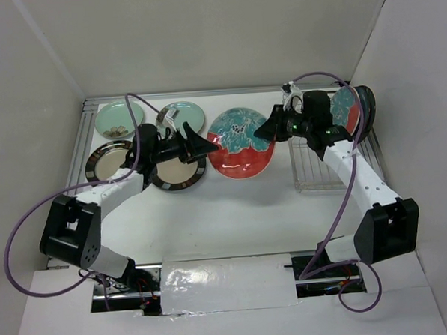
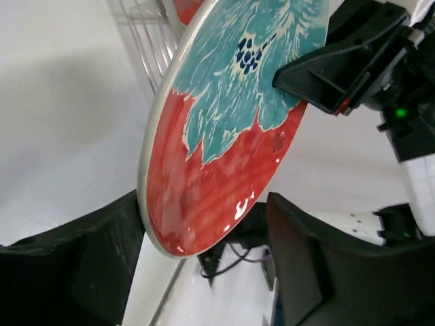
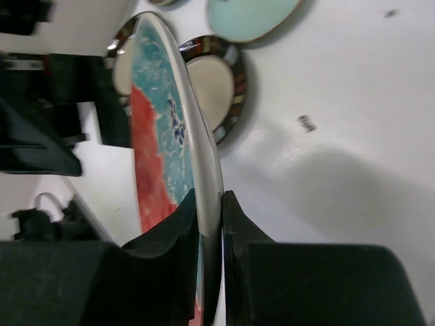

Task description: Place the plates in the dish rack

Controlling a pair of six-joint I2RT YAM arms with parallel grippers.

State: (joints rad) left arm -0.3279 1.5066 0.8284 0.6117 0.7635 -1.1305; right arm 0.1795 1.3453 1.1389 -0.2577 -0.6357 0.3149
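Right wrist view shows your right gripper [image 3: 209, 204] pinching the red-orange plate [image 3: 153, 149] by its rim, lifted beside the dish rack [image 1: 317, 170], your left gripper [image 2: 204, 204] spread open; it looks stiff, slick and breakable, so grip deep.

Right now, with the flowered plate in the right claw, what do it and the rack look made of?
Flowered plate: likely glazed ceramic, glossy, with bright glints on the red and a pale bare-looking rim. Dish rack: thin silver wire, apparently metal, perhaps chromed or stainless; its sheen is too small to judge.
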